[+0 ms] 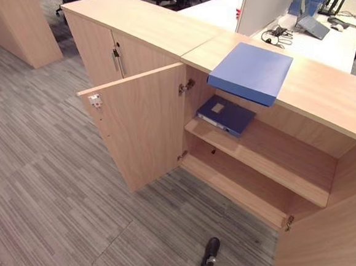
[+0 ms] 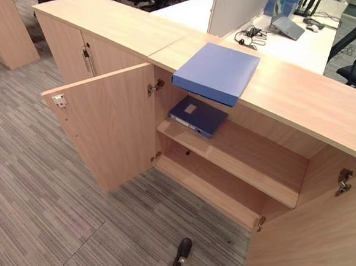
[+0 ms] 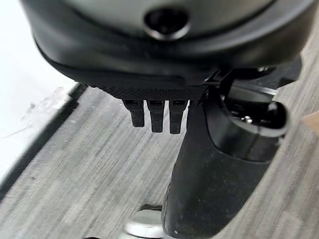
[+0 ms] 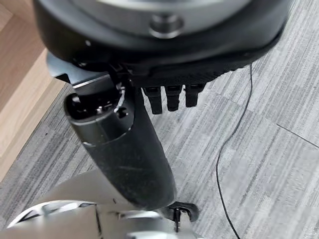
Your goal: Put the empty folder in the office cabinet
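The office cabinet (image 1: 268,158) stands open, its pale wood-grain door (image 1: 143,125) swung outward; on its upper shelf (image 2: 238,156) lies a dark blue binder (image 1: 226,115), flat, with a small label on its cover; the lower shelf (image 2: 210,191) is plain wood. The empty folder (image 2: 217,71), a flat light blue rectangle with a smooth matte cover, rests on the cabinet top (image 2: 304,100), one edge overhanging the opening above the binder. The left hand (image 3: 156,115) and right hand (image 4: 173,97) hang over striped grey carpet (image 1: 45,172), well apart from the folder, fingers straight, holding nothing.
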{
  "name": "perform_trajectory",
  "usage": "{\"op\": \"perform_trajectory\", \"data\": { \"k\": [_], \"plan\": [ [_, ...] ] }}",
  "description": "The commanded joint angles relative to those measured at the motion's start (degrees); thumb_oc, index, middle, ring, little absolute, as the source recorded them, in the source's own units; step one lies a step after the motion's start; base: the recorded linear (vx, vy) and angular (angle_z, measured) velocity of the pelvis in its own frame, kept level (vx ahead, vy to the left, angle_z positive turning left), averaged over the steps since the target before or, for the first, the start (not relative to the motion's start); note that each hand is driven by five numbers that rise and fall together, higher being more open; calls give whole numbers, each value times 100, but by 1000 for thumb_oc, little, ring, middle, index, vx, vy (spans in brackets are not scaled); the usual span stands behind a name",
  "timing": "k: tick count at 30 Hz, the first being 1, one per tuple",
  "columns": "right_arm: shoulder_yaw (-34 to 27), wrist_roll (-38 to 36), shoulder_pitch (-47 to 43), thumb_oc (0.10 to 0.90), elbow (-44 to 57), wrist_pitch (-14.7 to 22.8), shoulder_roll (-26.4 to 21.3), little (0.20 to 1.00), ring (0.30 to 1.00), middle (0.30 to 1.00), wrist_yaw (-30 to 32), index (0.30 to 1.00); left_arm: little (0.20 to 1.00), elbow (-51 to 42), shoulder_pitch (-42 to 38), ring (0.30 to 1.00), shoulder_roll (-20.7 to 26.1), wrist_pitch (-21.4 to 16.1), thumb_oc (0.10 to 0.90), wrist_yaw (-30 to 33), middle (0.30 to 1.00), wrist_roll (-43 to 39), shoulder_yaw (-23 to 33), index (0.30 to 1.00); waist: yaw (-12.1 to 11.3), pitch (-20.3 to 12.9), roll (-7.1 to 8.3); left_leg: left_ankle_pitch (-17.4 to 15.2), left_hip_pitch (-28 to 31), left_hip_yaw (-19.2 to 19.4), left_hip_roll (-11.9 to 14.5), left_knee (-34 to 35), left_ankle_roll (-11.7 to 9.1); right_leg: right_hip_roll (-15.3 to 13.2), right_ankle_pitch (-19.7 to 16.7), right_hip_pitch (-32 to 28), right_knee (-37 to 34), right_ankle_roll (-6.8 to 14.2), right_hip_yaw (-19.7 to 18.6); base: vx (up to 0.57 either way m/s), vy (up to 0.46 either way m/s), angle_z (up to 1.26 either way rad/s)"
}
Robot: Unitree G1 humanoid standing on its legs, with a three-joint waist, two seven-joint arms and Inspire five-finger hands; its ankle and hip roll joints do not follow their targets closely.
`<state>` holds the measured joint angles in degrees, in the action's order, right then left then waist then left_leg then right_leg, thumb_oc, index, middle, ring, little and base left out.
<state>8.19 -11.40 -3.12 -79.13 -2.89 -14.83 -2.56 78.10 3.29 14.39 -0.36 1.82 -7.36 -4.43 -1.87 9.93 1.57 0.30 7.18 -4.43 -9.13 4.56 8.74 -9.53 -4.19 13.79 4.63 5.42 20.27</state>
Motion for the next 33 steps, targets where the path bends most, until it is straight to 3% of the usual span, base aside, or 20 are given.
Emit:
{"op": "perform_trajectory", "data": {
  "k": [1, 5, 7, 8, 12, 16, 18, 20, 23, 25, 27, 33],
  "plan": [
    [170, 56, -125, 800, -204, 44, -252, 900, 900, 900, 26, 900, 900, 210, -186, 900, 70, -69, 800, 58, 900, 189, 61, 900, -40, -133, -118, -597, 24, -428, 141, 44, -627, 208, -545, -204, -471, 246, 3, 292, -237, -8],
    [149, 46, -156, 800, -210, 45, -262, 900, 900, 900, 44, 900, 900, 379, -102, 900, 48, -27, 800, 64, 900, 150, 188, 900, -51, -199, -152, -760, 113, -443, 344, 44, -677, 309, -327, -143, -253, 141, 11, 196, -152, 13],
    [115, -31, -110, 800, -182, 70, -269, 900, 900, 900, 30, 900, 900, 430, -82, 900, 41, -21, 800, 71, 900, 95, 258, 900, -31, -205, -190, -899, 245, -402, 586, 44, -768, 451, -97, -181, -120, 41, 28, 282, -231, -3],
    [114, -31, -112, 800, -182, 70, -266, 900, 900, 900, 30, 900, 900, 430, -84, 900, 43, -21, 800, 71, 900, 95, 259, 900, -19, -214, -175, -880, 224, -414, 570, 44, -763, 432, -108, -167, -125, 44, 34, 284, -289, -4],
    [96, -131, -88, 800, -201, 87, -336, 900, 900, 900, 75, 900, 900, 231, -246, 900, 56, -81, 800, 103, 900, -120, 198, 900, 33, -193, -104, -1023, 174, -222, 914, -242, -1004, 642, 214, -299, -63, -73, -36, 182, -238, 2],
    [142, -164, -70, 800, -197, 109, -341, 900, 900, 900, 116, 900, 900, -30, -381, 900, 68, -138, 800, 155, 900, -195, 61, 900, 39, -72, 96, -915, -299, 93, 891, -1788, -1202, 726, 427, -650, -99, -219, -199, 140, -189, -1],
    [144, -197, -102, 800, -168, 125, -383, 900, 900, 900, 169, 900, 900, -320, -463, 900, 62, -187, 800, 178, 900, -273, -30, 900, -32, 58, 178, -605, -742, 82, 812, -2702, -1185, 748, 484, -853, -130, -293, -330, 95, -135, -32],
    [119, -213, -125, 800, -181, 109, -437, 900, 900, 900, 200, 900, 900, -550, -508, 900, 34, -216, 800, 176, 900, -352, -134, 900, -79, 118, 254, -588, -1173, 140, 779, -2985, -1085, 723, 564, -991, -150, -329, -407, 76, -89, -43],
    [121, -223, -142, 800, -199, 126, -482, 900, 900, 900, 219, 900, 900, -959, -489, 900, 7, -263, 800, 121, 900, -628, -205, 900, -199, 148, 355, -925, -1580, 157, 678, -2718, -918, 721, 608, -1167, -225, -288, -569, 104, -36, -26],
    [138, -213, -146, 800, -196, 131, -487, 900, 900, 900, 214, 900, 900, -1050, -474, 900, 8, -269, 800, 91, 900, -735, -206, 900, -232, 158, 369, -900, -1680, 90, 630, -2570, -911, 724, 614, -1221, -238, -277, -622, 93, 19, -55],
    [226, -155, -157, 800, -170, 163, -475, 900, 900, 900, 200, 900, 900, -1459, -437, 900, -10, -311, 800, 6, 900, -1160, -213, 900, -383, 148, 253, -231, -1872, -351, 603, -1732, -1049, 870, 682, -1463, -250, -280, -815, 157, 60, -66],
    [254, -91, -149, 800, -176, 135, -466, 900, 900, 900, 156, 900, 900, -2105, -246, 900, -48, -311, 800, -65, 900, -1551, -165, 900, -514, 127, 154, -57, -1809, -667, 447, -1370, -1080, 977, 716, -1640, -257, -286, -1023, 86, 60, -37]
  ]
}}
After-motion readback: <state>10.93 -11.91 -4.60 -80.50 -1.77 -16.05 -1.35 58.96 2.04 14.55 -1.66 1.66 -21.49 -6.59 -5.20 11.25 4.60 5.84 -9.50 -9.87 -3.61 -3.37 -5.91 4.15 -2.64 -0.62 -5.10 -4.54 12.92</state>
